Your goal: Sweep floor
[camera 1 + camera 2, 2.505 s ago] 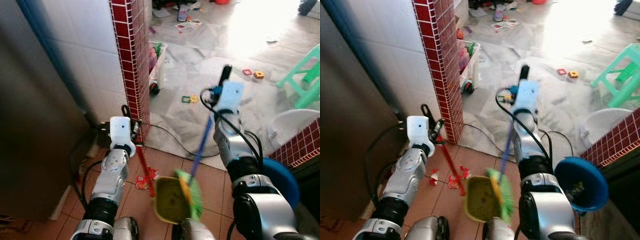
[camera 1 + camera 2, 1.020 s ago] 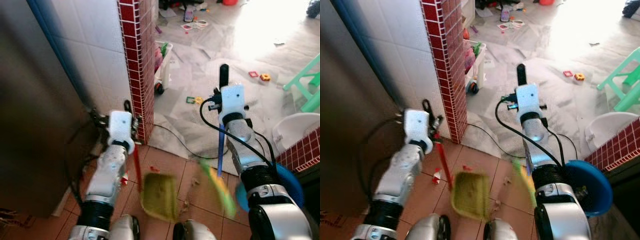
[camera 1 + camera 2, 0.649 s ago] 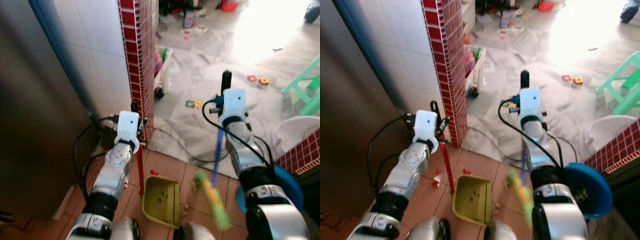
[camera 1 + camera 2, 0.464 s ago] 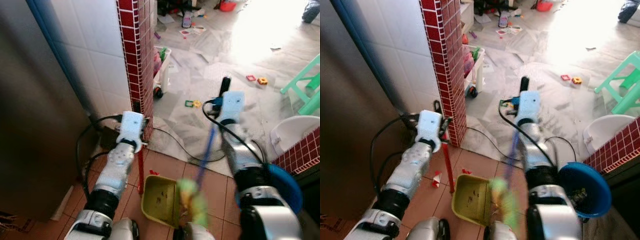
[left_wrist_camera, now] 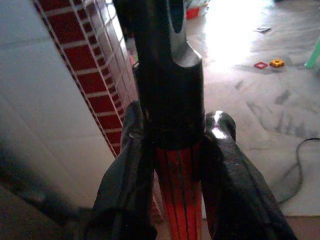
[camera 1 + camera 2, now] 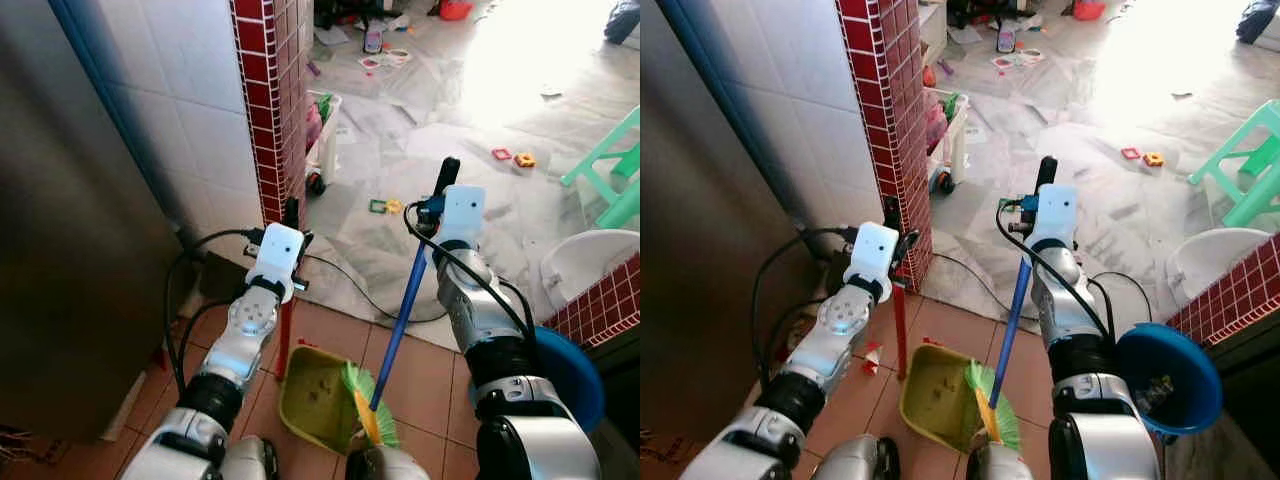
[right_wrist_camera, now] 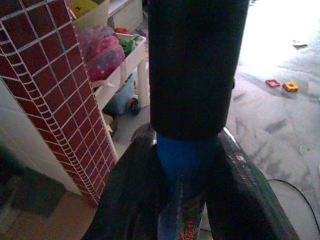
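You won't find any readable text, label, brand or number here; the faint printing on the broom handle (image 7: 187, 227) is illegible.

Both arms reach forward, left hand (image 5: 172, 165) and right hand (image 7: 187, 170) apparently clamped.

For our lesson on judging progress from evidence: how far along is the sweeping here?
Done: the yellow-green plastic dustpan sits on the terracotta tile floor. In hand: the left gripper holds its red handle; the right gripper holds the blue-handled broom, its green bristles at the pan's edge. Left: red scraps beside the pan and toys on the pale floor beyond.
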### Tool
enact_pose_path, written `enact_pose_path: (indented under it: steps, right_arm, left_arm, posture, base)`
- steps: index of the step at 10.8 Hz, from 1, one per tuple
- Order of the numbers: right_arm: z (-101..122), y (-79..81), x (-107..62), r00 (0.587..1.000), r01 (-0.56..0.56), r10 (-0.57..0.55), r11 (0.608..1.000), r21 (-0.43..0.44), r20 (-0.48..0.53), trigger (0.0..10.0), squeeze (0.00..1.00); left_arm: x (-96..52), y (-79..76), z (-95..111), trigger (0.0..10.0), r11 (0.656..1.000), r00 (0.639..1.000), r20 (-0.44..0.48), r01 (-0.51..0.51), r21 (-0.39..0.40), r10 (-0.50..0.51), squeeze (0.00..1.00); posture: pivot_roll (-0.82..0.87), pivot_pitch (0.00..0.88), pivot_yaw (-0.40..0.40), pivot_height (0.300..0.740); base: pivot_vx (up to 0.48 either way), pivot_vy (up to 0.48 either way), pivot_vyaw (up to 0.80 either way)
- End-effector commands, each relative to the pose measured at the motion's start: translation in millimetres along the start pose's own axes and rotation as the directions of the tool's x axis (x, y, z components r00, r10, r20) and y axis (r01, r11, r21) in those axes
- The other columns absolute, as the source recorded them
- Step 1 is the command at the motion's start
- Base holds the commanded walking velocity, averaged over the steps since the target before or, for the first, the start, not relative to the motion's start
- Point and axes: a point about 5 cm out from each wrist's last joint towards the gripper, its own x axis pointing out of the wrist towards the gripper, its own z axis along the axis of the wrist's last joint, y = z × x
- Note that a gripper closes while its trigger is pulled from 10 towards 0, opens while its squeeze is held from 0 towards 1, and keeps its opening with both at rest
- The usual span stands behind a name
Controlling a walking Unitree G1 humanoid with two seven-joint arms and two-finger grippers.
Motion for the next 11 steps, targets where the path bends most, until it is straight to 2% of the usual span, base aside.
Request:
enact_pose_path:
  steps: [1, 3, 4, 6, 7, 9, 10, 11]
  right_arm:
    - [2.4, -1.3, -0.1, 1.000, 0.012, -0.012, 1.000, -0.011, 0.002, 10.0, 0.00]
    - [3.5, -1.4, -0.5, 1.000, 0.017, -0.017, 1.000, -0.023, 0.008, 10.0, 0.00]
    - [2.4, -1.8, -1.1, 1.000, 0.022, -0.022, 0.999, -0.023, 0.004, 10.0, 0.00]
    - [-0.3, -1.7, -1.7, 0.999, 0.031, -0.031, 1.000, 0.004, -0.016, 10.0, 0.00]
    - [-1.0, -0.6, -0.7, 0.999, 0.043, -0.042, 0.998, 0.043, -0.035, 10.0, 0.00]
    - [-0.5, 2.9, 3.0, 0.991, 0.114, -0.093, 0.962, 0.249, -0.094, 10.0, 0.00]
    - [3.3, 7.1, 4.4, 0.990, 0.128, -0.096, 0.921, 0.368, -0.104, 10.0, 0.00]
    - [12.0, 11.4, 6.3, 0.993, 0.115, -0.089, 0.887, 0.446, -0.079, 10.0, 0.00]
  left_arm:
    - [-4.4, 14.6, -15.6, 10.0, 0.976, 0.999, -0.050, 0.003, 0.218, 0.008, 0.00]
    - [-4.2, 11.1, -15.9, 10.0, 0.969, 0.999, -0.040, 0.021, 0.245, -0.012, 0.00]
    - [-5.6, 4.8, -19.0, 10.0, 0.975, 0.999, -0.042, 0.035, 0.220, -0.027, 0.00]
    - [-6.8, -3.4, -24.0, 10.0, 0.988, 0.997, -0.070, 0.034, 0.150, -0.024, 0.00]
    - [-6.8, -6.7, -26.8, 10.0, 0.997, 0.996, -0.093, 0.014, 0.069, -0.008, 0.00]
    - [-7.5, -10.2, -33.8, 10.0, 0.998, 0.989, -0.149, -0.023, -0.066, 0.013, 0.00]
    - [-7.8, -7.9, -37.9, 10.0, 0.988, 0.982, -0.186, -0.068, -0.140, 0.041, 0.00]
    - [-8.0, -5.2, -40.7, 10.0, 0.974, 0.975, -0.212, -0.109, -0.198, 0.066, 0.00]
  posture:
    - [-0.08, 0.068, 0.015, 0.740]
    - [-0.07, 0.071, 0.017, 0.740]
    - [-0.08, 0.073, 0.018, 0.740]
    - [-0.08, 0.075, 0.019, 0.740]
    - [-0.08, 0.075, 0.019, 0.740]
    - [-0.08, 0.070, 0.021, 0.740]
    - [-0.08, 0.068, 0.019, 0.740]
    - [-0.08, 0.064, 0.018, 0.740]
  base:
    - [0.000, 0.000, 0.00]
    - [0.000, 0.000, 0.00]
    - [0.000, 0.000, 0.00]
    - [0.000, 0.000, 0.00]
    - [0.000, 0.000, 0.00]
    - [0.000, 0.000, 0.00]
    - [0.000, 0.000, 0.00]
    - [0.000, 0.000, 0.00]
